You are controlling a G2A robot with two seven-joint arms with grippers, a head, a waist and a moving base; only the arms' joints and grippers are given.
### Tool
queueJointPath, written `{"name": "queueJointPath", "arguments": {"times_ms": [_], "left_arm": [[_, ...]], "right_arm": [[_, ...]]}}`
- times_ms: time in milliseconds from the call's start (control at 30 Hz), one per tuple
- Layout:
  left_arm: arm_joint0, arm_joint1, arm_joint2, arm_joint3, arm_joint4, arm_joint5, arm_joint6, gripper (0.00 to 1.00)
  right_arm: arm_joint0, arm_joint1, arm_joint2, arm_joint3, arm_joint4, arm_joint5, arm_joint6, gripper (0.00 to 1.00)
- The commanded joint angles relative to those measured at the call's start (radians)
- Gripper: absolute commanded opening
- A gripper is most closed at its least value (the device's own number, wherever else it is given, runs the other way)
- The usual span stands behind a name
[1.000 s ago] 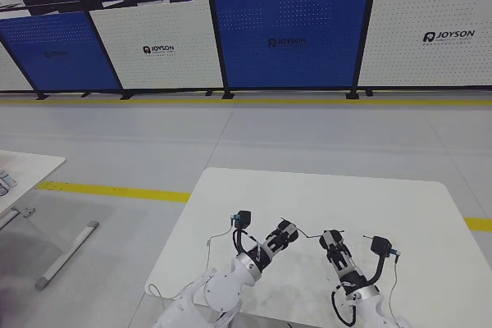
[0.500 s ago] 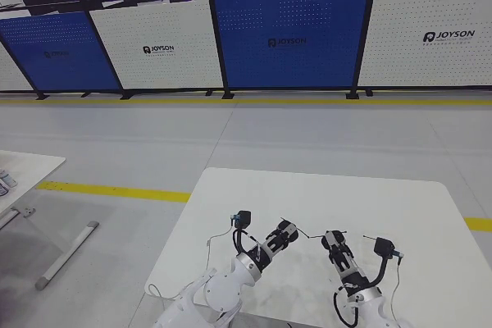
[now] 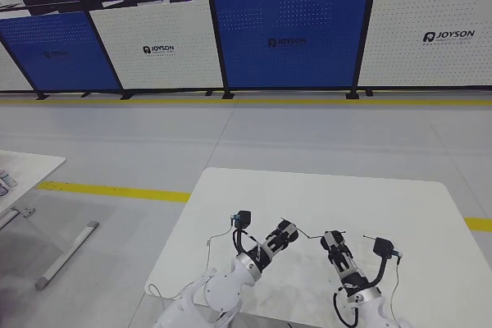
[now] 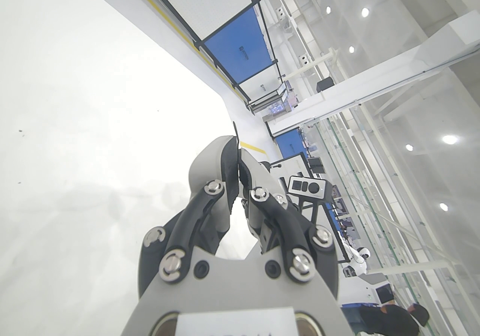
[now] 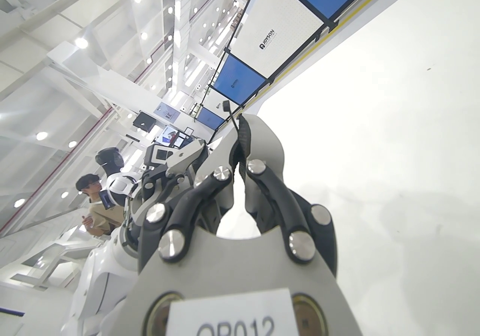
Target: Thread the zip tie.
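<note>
Both my end effectors are over the near part of the white table (image 3: 328, 193), facing each other with a small gap between them. My right end effector (image 5: 240, 133) is pressed together on the zip tie (image 5: 230, 115). The square head (image 5: 226, 105) stands just clear of the fingertips on a short length of black strap. My left end effector (image 4: 237, 152) is also pinched shut, with a thin plain tip (image 4: 235, 132) poking out past its pads. I take that to be the tail of the same tie.

From above, a fine dark line runs across the gap from my left end effector (image 3: 285, 233) to my right end effector (image 3: 330, 239). The strap's long axis therefore lies roughly along the line joining my two arms.

The coming move turns on that line. The tail has to point straight at the slot in the head, which lies toward my right from the left fingertips. I cannot make out the slot's facing, so I judge the threading not yet done.
</note>
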State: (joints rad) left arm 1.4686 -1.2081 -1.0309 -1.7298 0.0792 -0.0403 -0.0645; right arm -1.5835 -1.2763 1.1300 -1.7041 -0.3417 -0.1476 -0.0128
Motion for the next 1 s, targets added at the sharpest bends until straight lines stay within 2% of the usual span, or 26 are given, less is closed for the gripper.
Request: {"name": "queueJointPath", "arguments": {"times_ms": [0, 967], "left_arm": [[0.0, 0.0, 0.0, 0.0, 0.0, 0.0, 0.0, 0.0], [0.0, 0.0, 0.0, 0.0, 0.0, 0.0, 0.0, 0.0]], "right_arm": [[-0.002, 0.0, 0.002, 0.0, 0.0, 0.0, 0.0, 0.0], [0.001, -0.01, 0.004, 0.001, -0.016, 0.018, 0.016, 0.0]]}}
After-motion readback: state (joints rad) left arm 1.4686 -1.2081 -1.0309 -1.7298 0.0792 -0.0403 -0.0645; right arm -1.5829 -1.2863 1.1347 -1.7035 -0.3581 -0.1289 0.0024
